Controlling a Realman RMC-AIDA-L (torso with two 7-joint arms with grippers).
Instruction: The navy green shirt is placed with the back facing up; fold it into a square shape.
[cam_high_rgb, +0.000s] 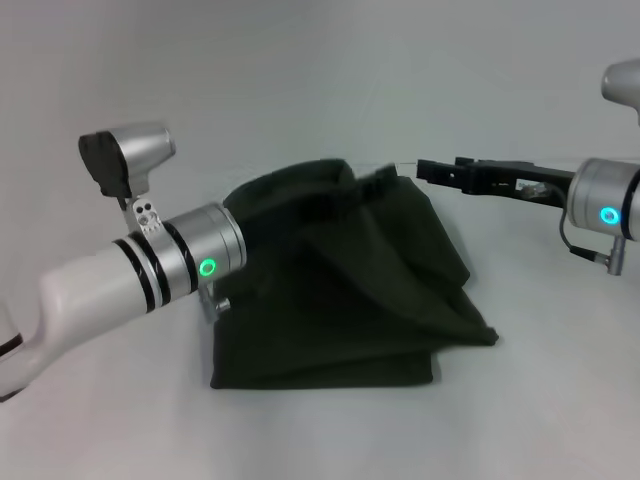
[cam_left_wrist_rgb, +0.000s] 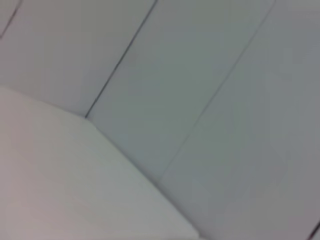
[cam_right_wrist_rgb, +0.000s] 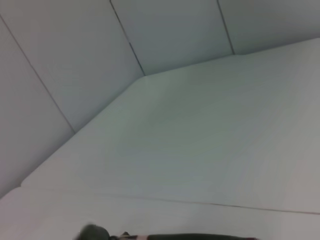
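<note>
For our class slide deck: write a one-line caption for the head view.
Both arms reach toward the far edge of the olive shirt, right gripper at its far right corner, left gripper over the cloth.

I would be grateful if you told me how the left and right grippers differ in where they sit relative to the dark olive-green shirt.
The left gripper reaches across the dark olive-green shirt to its far edge; the right gripper shows plainly, a black one at the shirt's far right corner. The left arm reaches in close, the right arm farther back. Only the left meets the raised, bunched fabric.

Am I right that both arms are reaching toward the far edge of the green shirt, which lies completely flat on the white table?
Not flat. The head view shows the navy green shirt bunched and raised at its far edge, with the left gripper and right gripper there.
</note>
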